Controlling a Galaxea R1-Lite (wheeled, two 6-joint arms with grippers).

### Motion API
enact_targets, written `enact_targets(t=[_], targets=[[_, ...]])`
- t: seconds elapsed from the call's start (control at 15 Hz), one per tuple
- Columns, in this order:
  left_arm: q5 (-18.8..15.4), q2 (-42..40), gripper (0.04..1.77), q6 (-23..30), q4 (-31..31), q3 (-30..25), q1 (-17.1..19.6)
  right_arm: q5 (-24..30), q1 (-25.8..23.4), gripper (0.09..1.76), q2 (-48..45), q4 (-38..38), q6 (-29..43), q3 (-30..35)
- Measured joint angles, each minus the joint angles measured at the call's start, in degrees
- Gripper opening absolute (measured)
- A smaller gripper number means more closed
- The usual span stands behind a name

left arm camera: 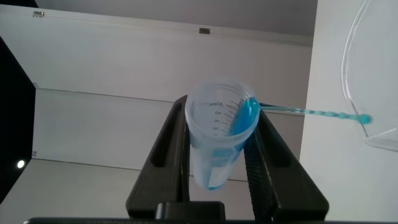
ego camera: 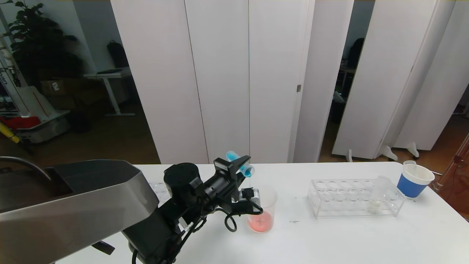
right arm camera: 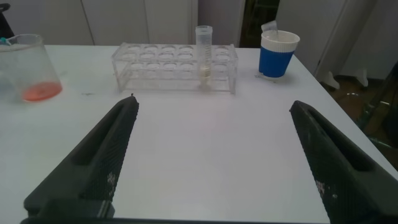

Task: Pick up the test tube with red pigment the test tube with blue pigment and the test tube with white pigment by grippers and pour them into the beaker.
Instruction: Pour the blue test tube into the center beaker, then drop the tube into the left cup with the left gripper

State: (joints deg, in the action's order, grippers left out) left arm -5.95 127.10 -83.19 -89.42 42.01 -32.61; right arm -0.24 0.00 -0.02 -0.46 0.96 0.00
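Observation:
My left gripper (ego camera: 239, 165) is shut on the test tube with blue pigment (ego camera: 240, 164), tilted mouth-down above the beaker (ego camera: 262, 205). In the left wrist view the tube (left arm camera: 219, 127) sits between both fingers, and a thin blue stream (left arm camera: 311, 112) runs out of its mouth. The beaker holds a shallow layer of red-pink liquid (ego camera: 260, 222). The test tube with white pigment (ego camera: 377, 198) stands upright in a clear rack (ego camera: 329, 207). My right gripper (right arm camera: 212, 102) hovers open over bare table, with the rack (right arm camera: 155, 62) and white tube (right arm camera: 204, 53) ahead of it. The test tube with red pigment is out of view.
A blue-sleeved white paper cup (ego camera: 414, 179) stands at the table's far right, beyond the rack, with a small tube in it. Part of another clear rack (ego camera: 158, 189) shows behind my left arm. The table's right edge (ego camera: 454, 212) is close to the cup. White partition panels stand behind the table.

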Motion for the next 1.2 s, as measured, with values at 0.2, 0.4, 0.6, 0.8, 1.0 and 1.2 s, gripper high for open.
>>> enact_targets(t=[0.2,0.4,0.6,0.8,1.0,1.2], targets=[[0.00,0.40,0.59,-0.72,-0.02,0.27,0.11,0.02,0.00,1.75,0.00,0.02,0.02,0.00],[0.11,0.49,0.59,-0.85,-0.02,0.27,0.17,0.02,0.00,1.75,0.00,0.02,0.00,0.00],[0.11,0.33,0.59,-1.18,0.00,0.27,0.20,0.04,0.00,1.75,0.00,0.00,0.00,0.00],[0.17,-0.01,0.59,-1.49,0.00,0.07,0.11,0.02,0.00,1.75,0.00,0.02,-0.02,0.00],[0.50,-0.61,0.59,-1.60,-0.02,-0.06,-0.05,0.02,0.00,1.75,0.00,0.02,-0.02,0.00],[0.78,-1.02,0.59,-1.62,0.00,-0.12,-0.43,0.02,0.00,1.75,0.00,0.02,0.00,0.00]])
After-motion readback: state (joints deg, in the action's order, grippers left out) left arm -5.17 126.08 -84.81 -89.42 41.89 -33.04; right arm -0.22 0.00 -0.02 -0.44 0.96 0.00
